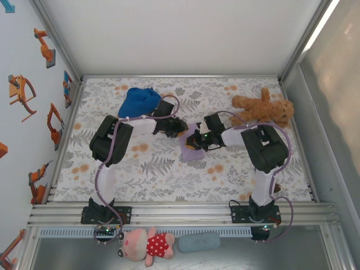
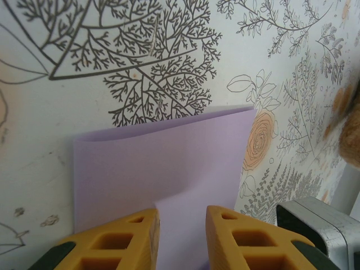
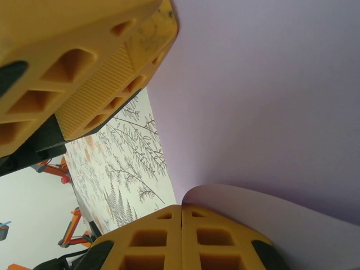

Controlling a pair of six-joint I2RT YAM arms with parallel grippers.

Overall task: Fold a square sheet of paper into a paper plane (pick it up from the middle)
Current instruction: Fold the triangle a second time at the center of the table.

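Observation:
The square sheet of paper [image 1: 192, 152], plain lavender, lies at the middle of the floral table with both grippers meeting over its far end. My left gripper [image 1: 181, 128] hangs low over the sheet [image 2: 169, 157], its jaws [image 2: 181, 216] a little apart with lavender paper showing in the gap. My right gripper [image 1: 196, 140] is shut [image 3: 181, 207], and a curled-up flap of the sheet [image 3: 264, 101] rises from the seam between its fingertips. One of the left gripper's fingers [image 3: 107, 84] shows close above the paper.
A blue cap [image 1: 139, 101] lies at the back left and a brown teddy bear [image 1: 263, 109] at the back right. A pink plush toy [image 1: 147, 244] and a grey-blue pouch [image 1: 199, 242] lie in front of the arm bases.

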